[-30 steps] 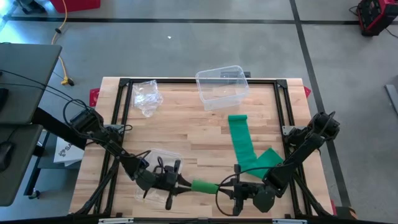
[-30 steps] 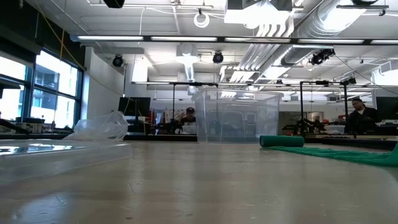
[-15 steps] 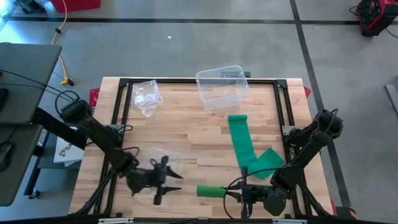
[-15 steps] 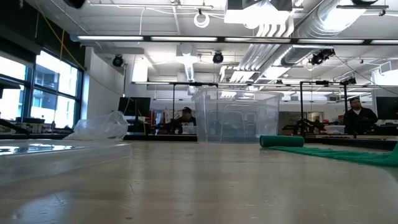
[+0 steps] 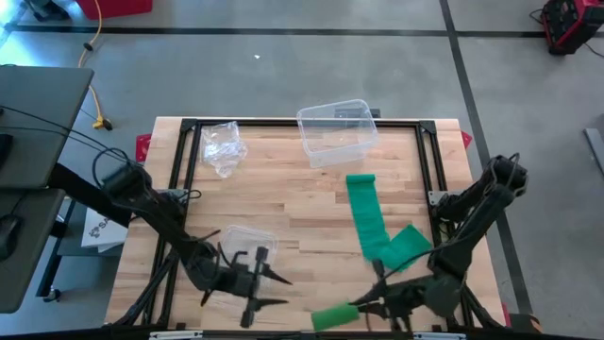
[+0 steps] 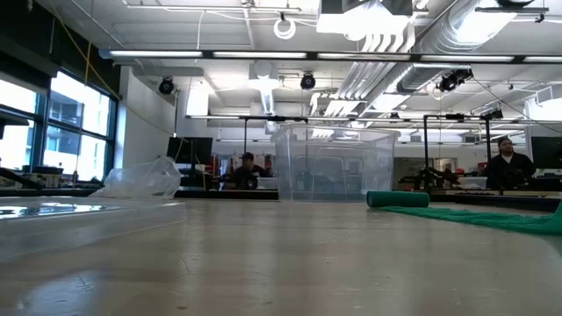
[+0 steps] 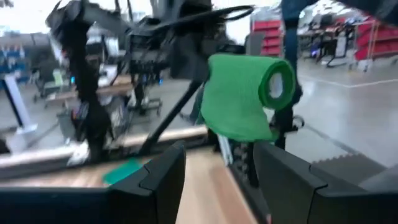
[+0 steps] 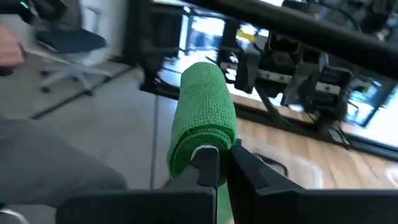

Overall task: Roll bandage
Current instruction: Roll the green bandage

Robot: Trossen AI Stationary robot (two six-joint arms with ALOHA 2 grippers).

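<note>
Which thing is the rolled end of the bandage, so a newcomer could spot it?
Start at the wooden table and go to its near edge, between the two arms. The roll is the short green cylinder clamped in the right pincer, off the wood. Unlike the flat green strip on the table's right side, it is wound tight and held up.

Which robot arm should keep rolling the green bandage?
The right. Its pincer is shut on the bandage roll at the table's near edge. The left pincer is open, holds nothing, and sits apart from the roll.
</note>
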